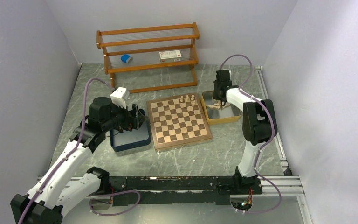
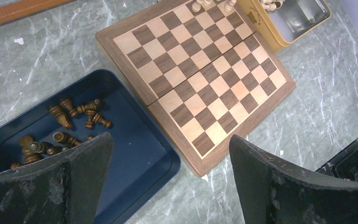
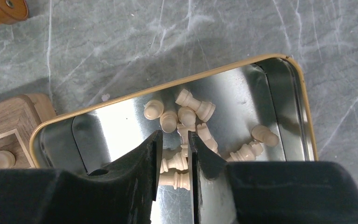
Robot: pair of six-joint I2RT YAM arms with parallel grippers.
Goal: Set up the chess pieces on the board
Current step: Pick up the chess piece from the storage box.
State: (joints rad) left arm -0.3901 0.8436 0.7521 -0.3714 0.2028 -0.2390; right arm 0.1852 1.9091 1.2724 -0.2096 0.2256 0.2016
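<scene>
The chessboard (image 1: pixel 179 122) lies mid-table, with four cream pieces (image 1: pixel 187 98) standing at its far edge. My left gripper (image 1: pixel 133 119) is open wide and empty; in the left wrist view it (image 2: pixel 170 139) hangs above the near corner of the board (image 2: pixel 205 70) and the navy tray (image 2: pixel 168 156). Several dark brown pieces (image 2: pixel 70 116) lie in that tray. My right gripper (image 3: pixel 175 135) is low in the yellow tray (image 3: pixel 168 86), jaws a narrow gap apart over a heap of lying cream pieces (image 3: pixel 196 105). I see no piece lifted.
A wooden shelf rack (image 1: pixel 149 51) stands at the back, holding a blue object and a small box. The navy tray (image 1: pixel 130 140) sits left of the board and the yellow tray (image 1: pixel 223 120) right of it. Grey walls close in on both sides.
</scene>
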